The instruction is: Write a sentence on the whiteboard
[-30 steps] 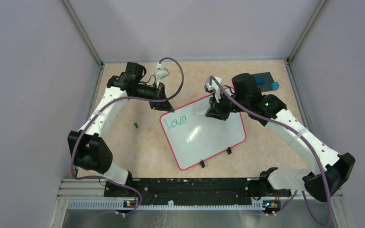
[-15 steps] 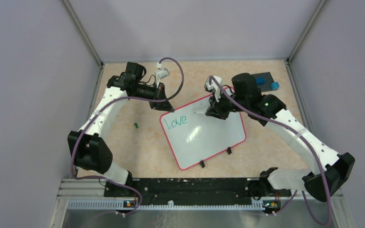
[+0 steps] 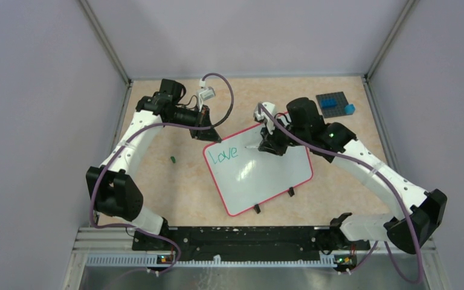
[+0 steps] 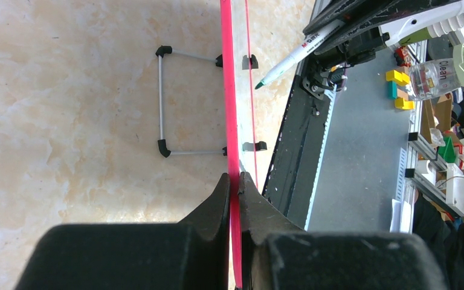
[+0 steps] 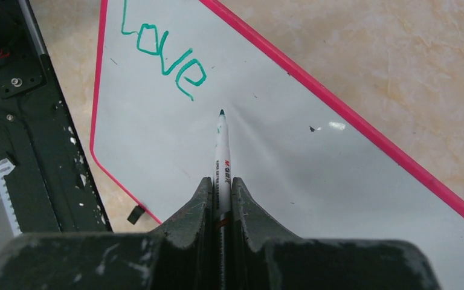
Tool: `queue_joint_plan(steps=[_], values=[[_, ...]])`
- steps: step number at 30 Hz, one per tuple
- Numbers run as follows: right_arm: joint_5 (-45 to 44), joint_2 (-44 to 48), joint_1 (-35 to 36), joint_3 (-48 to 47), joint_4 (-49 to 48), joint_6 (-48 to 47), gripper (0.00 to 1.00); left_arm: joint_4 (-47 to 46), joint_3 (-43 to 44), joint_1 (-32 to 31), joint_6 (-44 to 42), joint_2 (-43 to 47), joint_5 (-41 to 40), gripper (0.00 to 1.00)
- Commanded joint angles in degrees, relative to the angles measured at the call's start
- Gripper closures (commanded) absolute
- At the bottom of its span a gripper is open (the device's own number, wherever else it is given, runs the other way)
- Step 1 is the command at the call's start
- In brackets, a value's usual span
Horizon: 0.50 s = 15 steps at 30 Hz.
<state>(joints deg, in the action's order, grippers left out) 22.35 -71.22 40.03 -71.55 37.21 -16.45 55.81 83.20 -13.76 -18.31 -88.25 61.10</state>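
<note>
With "Love" (image 3: 224,154) done, my right pincer (image 5: 220,184) grips the marker (image 5: 223,151) just three o'clock of it from above, my left pincer (image 4: 234,181) clamps the whiteboard (image 5: 314,193); next, I judge, start the second word there

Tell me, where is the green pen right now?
In the right wrist view, the marker is pinched in the right gripper, its green tip aimed at the whiteboard just past the word Love.
</note>
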Motion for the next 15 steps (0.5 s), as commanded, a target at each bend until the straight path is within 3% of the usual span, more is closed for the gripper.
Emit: queue_joint_plan(steps=[1,15], values=[[-2.0,-0.8,0.6,0.0,-3.6,0.3,1.0,0.8,-0.9,-1.2,-1.2,1.0,0.8,1.0],[-3.6,-2.8,0.6,-1.7,-4.9,0.6,1.0,0.9,-0.6,-1.2,-0.9,0.9,0.3,1.0]])
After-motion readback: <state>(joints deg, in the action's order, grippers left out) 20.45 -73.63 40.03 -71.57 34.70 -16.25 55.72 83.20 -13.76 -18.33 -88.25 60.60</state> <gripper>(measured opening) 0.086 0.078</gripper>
